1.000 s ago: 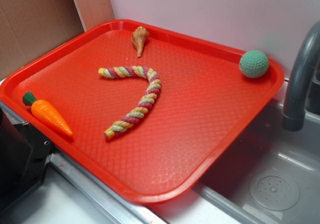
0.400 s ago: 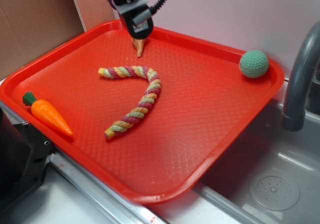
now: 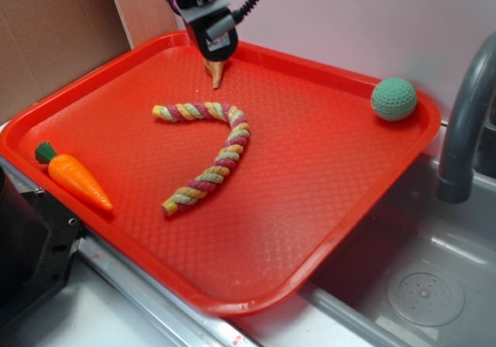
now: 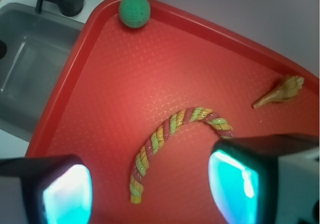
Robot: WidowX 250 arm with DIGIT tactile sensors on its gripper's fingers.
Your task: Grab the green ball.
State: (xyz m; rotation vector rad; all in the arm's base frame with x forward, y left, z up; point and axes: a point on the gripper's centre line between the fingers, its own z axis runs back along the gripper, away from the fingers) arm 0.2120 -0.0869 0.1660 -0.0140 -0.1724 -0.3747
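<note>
Approach step: pincer [image 4: 150,186] spread wide, empty, up over tray's [image 3: 325,231] far edge nr the shell [image 3: 216,71]. Green ball [image 3: 394,99] sits in tray's sink-side corner, well apart; next needs a swing across, then descent

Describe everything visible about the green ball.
The green ball is small, round and teal-green, with a bumpy surface that looks like crocheted yarn. It looks whole and undented. It rests in the far right corner of the red tray, right by the raised rim, on the side nearest the sink. Nothing else touches it; the gripper hangs far off, above the tray's back edge.
</note>
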